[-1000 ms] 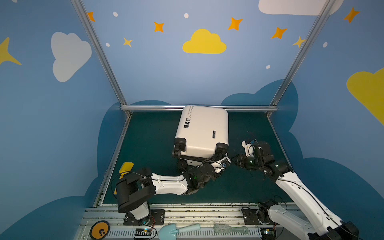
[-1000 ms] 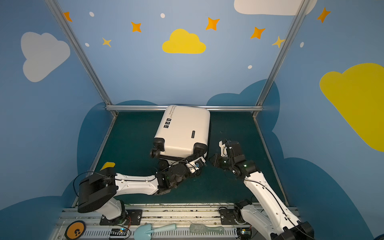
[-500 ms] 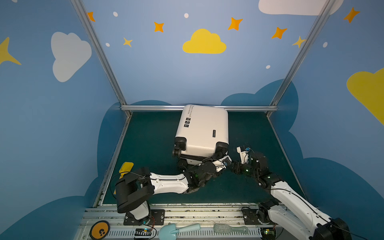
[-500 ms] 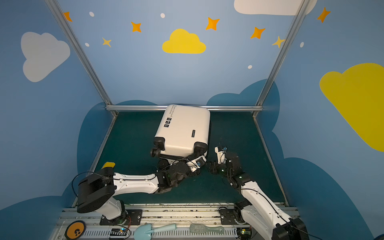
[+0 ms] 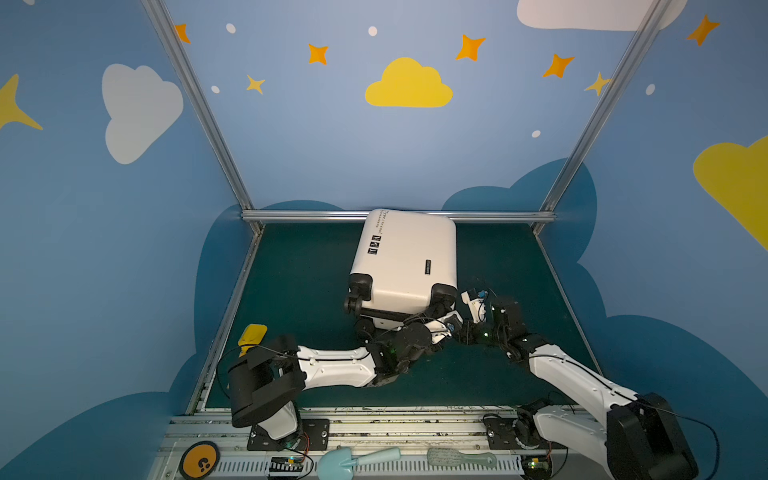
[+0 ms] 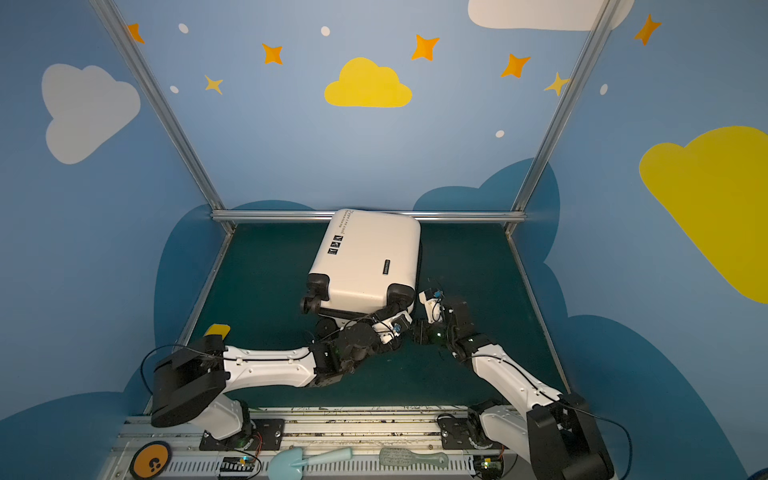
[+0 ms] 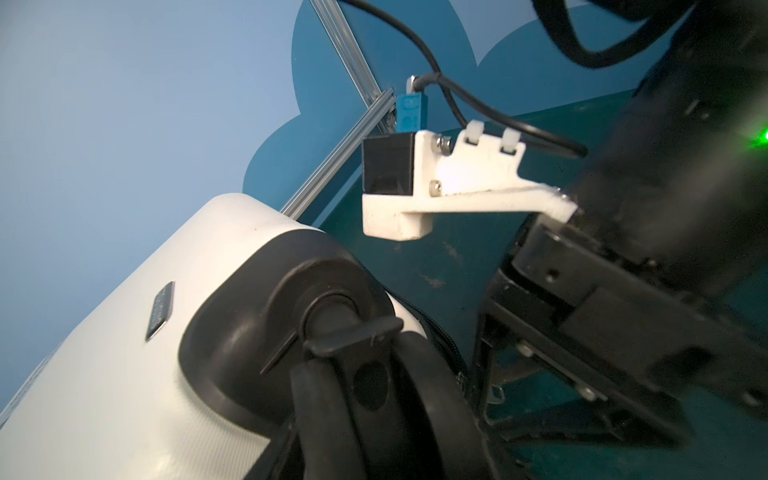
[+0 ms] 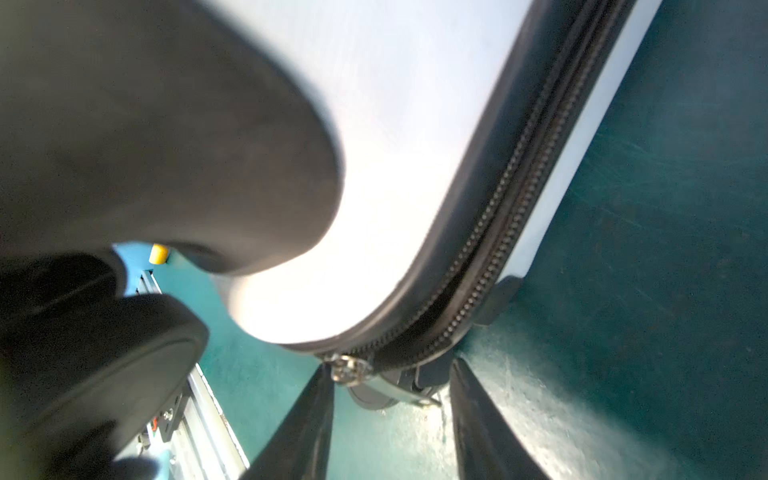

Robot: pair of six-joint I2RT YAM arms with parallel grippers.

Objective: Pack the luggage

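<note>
**Right gripper arrives at the luggage zipper slider; luggage itself unmoved.**

Over the last second the right gripper [image 8: 392, 374] travels from a short way off the luggage [image 5: 407, 257] to its wheel-end corner. In the right wrist view its fingers [image 8: 311, 424] stand apart, with the zipper slider [image 8: 348, 369] just beside one fingertip and not pinched. The luggage lies flat on the tabletop [image 5: 299, 291], wheels toward the robot, with the back rail [image 5: 311, 216] just behind its far end; its position does not shift across the interval. The left gripper [image 5: 436, 322] remains at the same wheel end, close to a wheel [image 7: 432, 399]; whether its fingers are apart or together cannot be told. The zipper teeth beyond the slider appear parted, so the shell is judged shut but not zipped. The approach places the right gripper to take the slider, probably a late step of packing.
</note>
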